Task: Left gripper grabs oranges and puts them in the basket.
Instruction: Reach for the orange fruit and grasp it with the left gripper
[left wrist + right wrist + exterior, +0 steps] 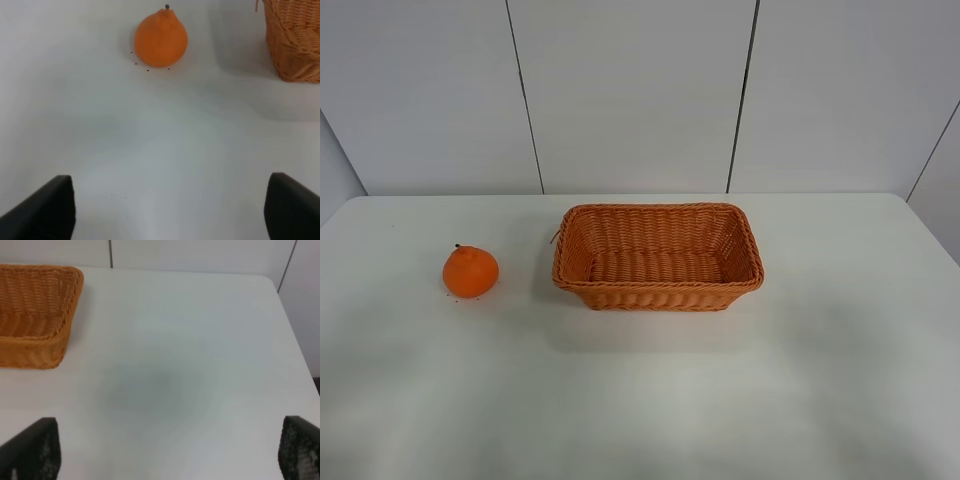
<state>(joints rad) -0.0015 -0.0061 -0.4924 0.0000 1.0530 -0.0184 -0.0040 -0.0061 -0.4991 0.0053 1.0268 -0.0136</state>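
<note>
Fruit comes first: the orange [470,272] is a single bright, round piece with a raised knob on top that carries a small dark stem. It sits on the white tabletop [650,400] at the left of the high view, apart from the basket [660,298] and about level with its front half. A few tiny dark specks [148,70] lie on the tabletop around its base.

The basket is rectangular orange-brown wicker with flared sides and a braided rim. It stands upright near the middle of the tabletop with a long side toward the high camera. Its woven floor shows bare from wall to wall.

A strip of bare tabletop separates fruit and basket. The left hand [170,180] has its two dark fingers [45,210] spread wide, with only tabletop between them. The orange lies ahead of it, well apart, and a corner of the basket shows off to one side. The right hand [167,422] also has its fingers [300,447] set wide apart, gripping nothing, above the tabletop on the side of the basket away from the orange. Pale wall panels [630,90] with dark seams stand behind the tabletop.
</note>
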